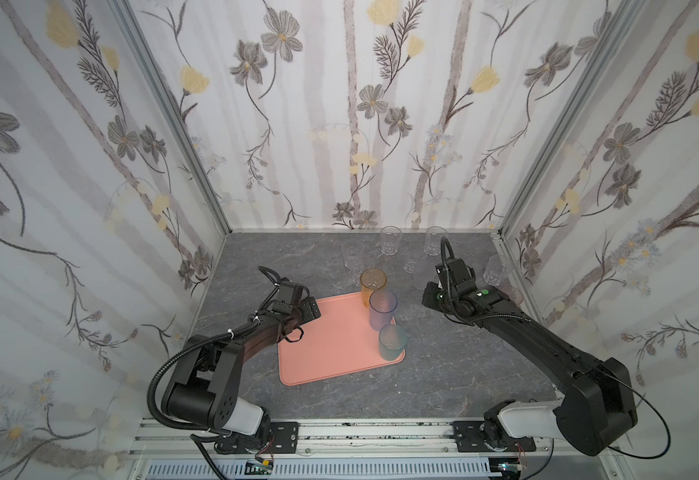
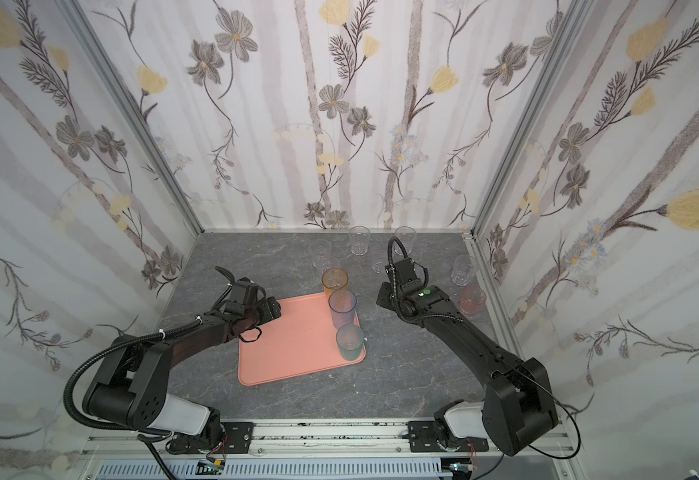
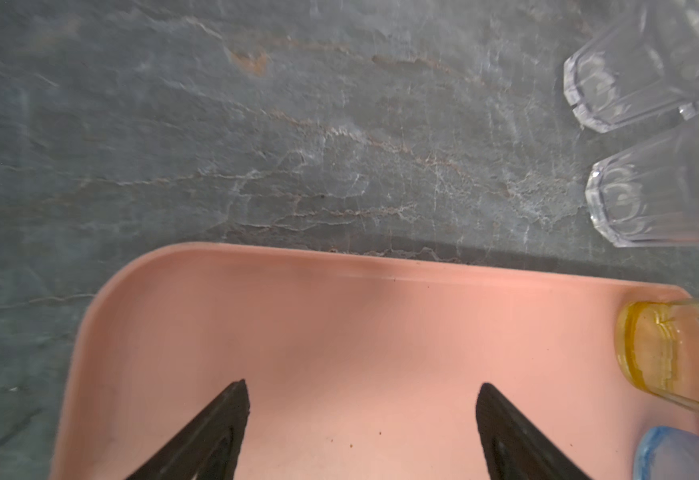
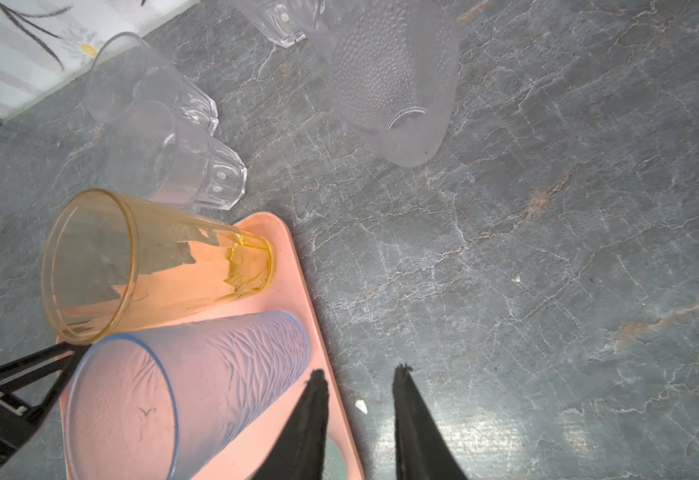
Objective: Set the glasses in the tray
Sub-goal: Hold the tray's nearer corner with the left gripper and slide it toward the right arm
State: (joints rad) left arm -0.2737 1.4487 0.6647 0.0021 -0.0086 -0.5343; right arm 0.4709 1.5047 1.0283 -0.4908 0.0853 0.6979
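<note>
- While the tray (image 1: 331, 353) holds only the amber glass (image 1: 372, 284), blue glass (image 1: 382, 307) and teal glass (image 1: 391, 340), all standing along its right edge, aim new ones at its bare left.
- Left gripper (image 3: 362, 388), spread wide and empty over the tray's far corner, is nearest two clear glasses (image 3: 647, 187) just past the rim.
- Right gripper (image 4: 358, 372), narrowly parted and empty, must widen for the frosted glass (image 4: 393, 79).
- Keep each upright; avoid knocking neighbours.

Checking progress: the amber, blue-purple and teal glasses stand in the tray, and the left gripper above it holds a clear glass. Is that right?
Not quite. The left gripper holds nothing: the left wrist view shows its jaws open over the bare tray. The amber glass, blue-purple glass and teal glass do stand in the tray.
</note>
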